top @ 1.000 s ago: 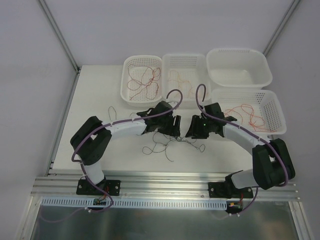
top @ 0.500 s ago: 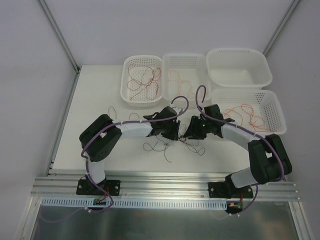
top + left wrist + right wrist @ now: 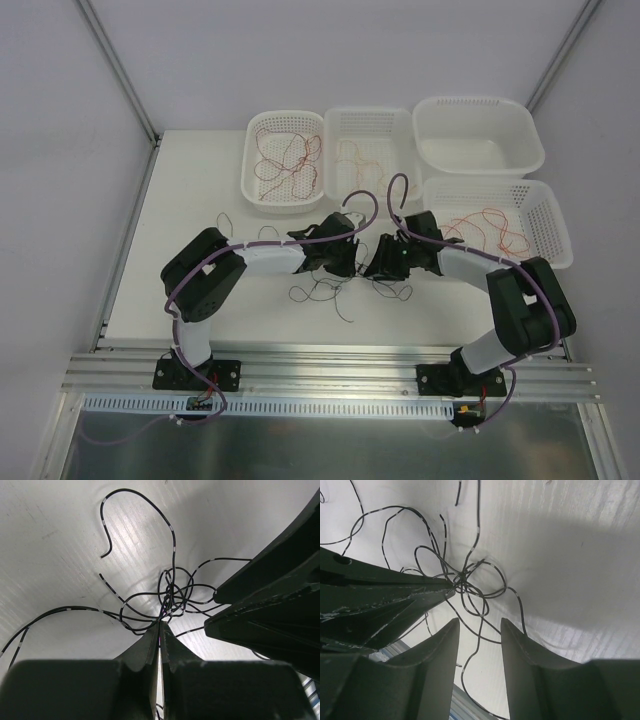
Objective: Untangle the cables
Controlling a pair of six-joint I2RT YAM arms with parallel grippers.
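A tangle of hair-thin black cables (image 3: 170,591) is lying on the white worktop (image 3: 200,180), near its middle and between the heads of the two arms. The left claw (image 3: 160,628) is pressing its fingers together on the near edge of the knot, pinching strands at the very tip. Loose loops are trailing away to the near side, both left and right. The right claw (image 3: 479,625) is standing spread just to the right of the knot, with a few thin loops crossing the gap between its fingers. One separate black strand (image 3: 225,221) is lying well apart on the left.

Along the far edge, a white perforated plastic basket (image 3: 250,172) is holding dark red wires (image 3: 285,160). The basket beside it (image 3: 370,114) is holding orange wires (image 3: 358,158). On the right, a smooth white tub (image 3: 530,142) is sitting behind another perforated basket (image 3: 556,215), which is holding bright red wires (image 3: 490,225).
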